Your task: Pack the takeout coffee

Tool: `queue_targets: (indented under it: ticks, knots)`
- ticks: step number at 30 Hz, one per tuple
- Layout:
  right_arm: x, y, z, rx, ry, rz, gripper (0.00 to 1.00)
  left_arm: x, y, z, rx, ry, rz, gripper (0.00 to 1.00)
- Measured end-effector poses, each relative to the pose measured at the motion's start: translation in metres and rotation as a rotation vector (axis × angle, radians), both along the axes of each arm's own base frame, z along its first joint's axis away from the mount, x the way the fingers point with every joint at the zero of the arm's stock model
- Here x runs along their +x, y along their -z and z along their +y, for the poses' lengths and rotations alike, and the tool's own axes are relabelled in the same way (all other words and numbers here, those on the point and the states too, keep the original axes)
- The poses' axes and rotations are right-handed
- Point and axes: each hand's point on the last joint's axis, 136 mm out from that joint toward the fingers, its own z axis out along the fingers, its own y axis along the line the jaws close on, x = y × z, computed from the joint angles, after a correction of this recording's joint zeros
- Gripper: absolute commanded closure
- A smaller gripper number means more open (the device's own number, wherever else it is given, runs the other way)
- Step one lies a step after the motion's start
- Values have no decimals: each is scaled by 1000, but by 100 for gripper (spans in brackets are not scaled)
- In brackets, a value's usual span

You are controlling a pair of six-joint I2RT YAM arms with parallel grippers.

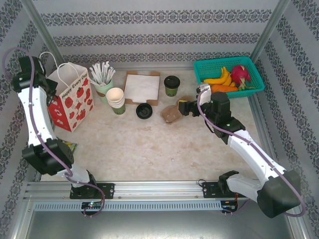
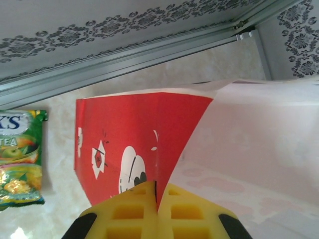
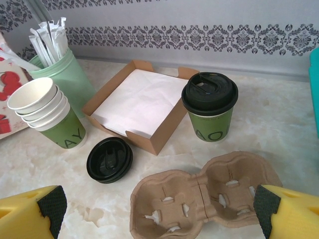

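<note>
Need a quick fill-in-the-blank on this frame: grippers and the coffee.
1. The left gripper is ____ on the edge of the red paper bag.
2. The right gripper hangs ____ above the cardboard cup carrier.
3. The takeout coffee wears a ____ lid.
Answers: shut; open; black.

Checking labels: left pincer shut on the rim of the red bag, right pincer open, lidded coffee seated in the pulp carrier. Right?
No. Right wrist view: lidded coffee stands behind the pulp carrier, not in it. Rest holds: left pincer shut on the rim of the red bag, right pincer open.
</note>
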Motion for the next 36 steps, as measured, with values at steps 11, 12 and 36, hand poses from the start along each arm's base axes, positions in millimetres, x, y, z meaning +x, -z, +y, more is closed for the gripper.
queue_targets:
  ticks: [11,12,36]
  knots:
    - [10,26,3,-22,6,71,2,-61,3,-31,18,96,46,100]
    - [12,29,4,-22,7,81,2,-67,1,-36,22,107,38,100]
    - [28,47,-6,26,136,226,2,-126,21,-184,-157,690,-12,100]
